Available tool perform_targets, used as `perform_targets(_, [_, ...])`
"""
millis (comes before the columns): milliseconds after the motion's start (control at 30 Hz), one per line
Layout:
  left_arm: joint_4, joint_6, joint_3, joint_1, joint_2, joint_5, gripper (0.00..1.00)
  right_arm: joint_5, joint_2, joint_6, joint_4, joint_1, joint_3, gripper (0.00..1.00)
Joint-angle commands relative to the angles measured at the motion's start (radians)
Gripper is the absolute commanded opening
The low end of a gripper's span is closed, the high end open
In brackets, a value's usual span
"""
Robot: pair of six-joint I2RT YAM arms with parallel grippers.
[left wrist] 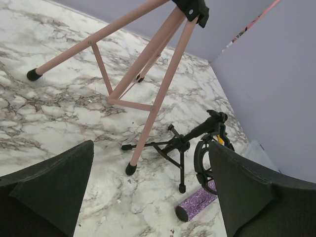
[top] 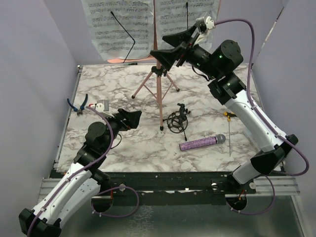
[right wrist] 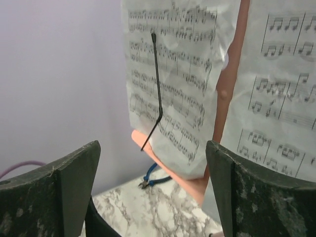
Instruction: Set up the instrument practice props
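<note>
The stand (top: pixel 159 94) is at the far centre of the table (top: pixel 123 148), its three pink legs spread and its black-capped feet on the marble top. The desk carries two white pages (top: pixel 116 27) printed with music, one on each side of the pink centre pole. A thin black wire (top: pixel 129 37) lies across the face of each page. The lower edges of the pages rest on a pink ledge.

The mount (top: pixel 177 122) is upright on its own small black tripod, just to the right of the stand's near foot. The microphone (top: pixel 200 143) lies on its side, near and right of the mount. Its body is glittery purple and its grey head points right.

Pliers (top: pixel 79 103) lie at the left edge of the table. A screwdriver (top: pixel 229 118) lies at the right, beyond the microphone.

The left arm rises from the near left, bent at the elbow. The left gripper (top: pixel 137 116) is well above the table and is aimed at the stand's legs. Its jaws are wide open and clear of the legs.

The right arm reaches from the near right to the far side and is raised high, with the wrist turned left. The right gripper (top: pixel 158 44) is level with the ledge. Its jaws are open, one finger above the other, and the wrist view shows the pole and left page beyond them.
</note>
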Motion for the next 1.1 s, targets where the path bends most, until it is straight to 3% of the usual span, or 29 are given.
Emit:
perform_targets(0, [-0.023, -0.063, -0.050, -0.001, -0.030, -0.045, 0.99, 0.023, -0.106, 0.020, 0.059, 0.003, -0.153, 0.94])
perform_targets(100, [-0.035, -0.085, -0.077, -0.001, -0.037, -0.077, 0.99, 0.058, -0.194, 0.031, 0.090, 0.005, -0.296, 1.00])
perform_targets(467, [-0.043, -0.139, -0.149, -0.001, 0.002, -0.090, 0.99, 0.243, -0.416, 0.036, -0.019, 0.003, -0.674, 1.00])
perform_targets(700, [-0.037, -0.086, -0.144, -0.001, 0.041, 0.023, 0.99, 0.357, -0.489, 0.079, -0.088, -0.006, -0.891, 1.00])
perform_targets(900, [-0.033, -0.059, -0.110, -0.001, 0.075, 0.104, 0.99, 0.326, -0.487, 0.143, -0.129, -0.068, -0.984, 1.00])
perform_targets(1067, [-0.012, -0.061, -0.070, -0.001, 0.125, 0.198, 0.99, 0.142, -0.504, 0.265, -0.063, -0.236, -1.078, 1.00])
